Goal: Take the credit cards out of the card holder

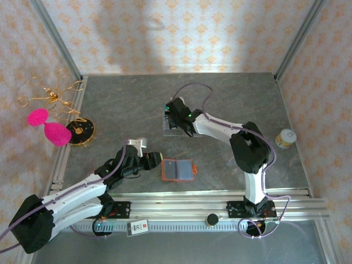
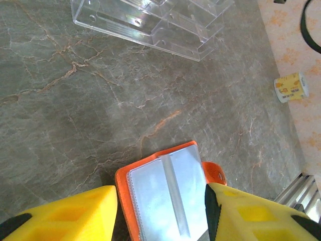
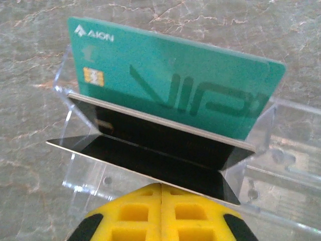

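The orange card holder (image 1: 177,170) lies open on the table, its greyish clear sleeves (image 2: 170,196) facing up. My left gripper (image 1: 156,159) sits just left of it. In the left wrist view my left gripper (image 2: 160,193) stands open, one yellow finger on each side of the holder. The teal credit card (image 3: 170,75) stands upright in a clear acrylic rack (image 3: 281,150). A black credit card (image 3: 165,135) stands in the slot in front of it. My right gripper (image 3: 160,187) is shut with nothing between its pads, its tips right at the black card's near side over the rack (image 1: 168,127).
A small yellow-white pot (image 1: 285,138) stands at the right edge. Pink shapes (image 1: 49,126), a gold wire piece (image 1: 49,93) and a black-gold disc (image 1: 81,131) lie at the left. An aluminium rail (image 1: 209,206) runs along the near edge.
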### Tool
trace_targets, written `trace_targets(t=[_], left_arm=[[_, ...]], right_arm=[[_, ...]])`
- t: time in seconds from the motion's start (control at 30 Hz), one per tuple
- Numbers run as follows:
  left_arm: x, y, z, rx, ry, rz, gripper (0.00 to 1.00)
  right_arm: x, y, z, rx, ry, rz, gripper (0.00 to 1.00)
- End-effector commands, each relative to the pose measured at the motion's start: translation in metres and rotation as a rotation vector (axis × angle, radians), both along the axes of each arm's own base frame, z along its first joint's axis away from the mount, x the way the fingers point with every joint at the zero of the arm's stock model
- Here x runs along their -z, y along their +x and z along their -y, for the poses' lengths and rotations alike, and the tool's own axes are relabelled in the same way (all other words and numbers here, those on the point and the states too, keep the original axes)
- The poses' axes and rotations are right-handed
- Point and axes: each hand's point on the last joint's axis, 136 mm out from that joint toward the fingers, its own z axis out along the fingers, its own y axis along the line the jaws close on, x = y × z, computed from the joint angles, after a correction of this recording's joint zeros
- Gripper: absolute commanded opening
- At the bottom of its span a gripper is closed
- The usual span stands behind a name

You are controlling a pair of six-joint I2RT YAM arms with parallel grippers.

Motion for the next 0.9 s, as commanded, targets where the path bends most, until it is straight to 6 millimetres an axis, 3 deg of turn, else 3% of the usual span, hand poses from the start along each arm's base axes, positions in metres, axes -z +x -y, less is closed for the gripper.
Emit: trace_targets(t=[0.0, 0.23, 0.4, 0.47, 0.63, 0.73, 0.87], left_arm=[[0.001, 0.003, -0.008, -0.035, 0.008, 0.01, 0.51], [0.001, 0.003, -0.009, -0.035, 0.018, 0.014, 0.51], [0.001, 0.002, -0.011, -0.039, 0.03, 0.016, 0.52], [0.002, 0.002, -0.012, -0.044, 0.029, 0.016, 0.53], [0.005, 0.003, -0.016, -0.066, 0.031, 0.016, 0.54], [0.009, 0.003, -0.019, -0.082, 0.036, 0.011, 0.54], [0.017, 0.001, -0.024, -0.1, 0.051, 0.002, 0.54]], right_arm=[[-0.004, 0.011, 0.006, 0.035, -0.076, 0.023, 0.0], [-0.008, 0.022, -0.005, 0.022, -0.089, 0.017, 0.0], [-0.019, 0.011, -0.01, -0.013, -0.044, 0.01, 0.01], [-0.034, 0.001, -0.012, -0.024, -0.017, 0.038, 0.1], [-0.062, -0.04, -0.016, -0.069, 0.058, 0.073, 0.25], [-0.051, -0.077, -0.016, -0.106, 0.074, 0.044, 0.3], [-0.021, -0.131, -0.017, -0.164, 0.028, -0.007, 0.34]])
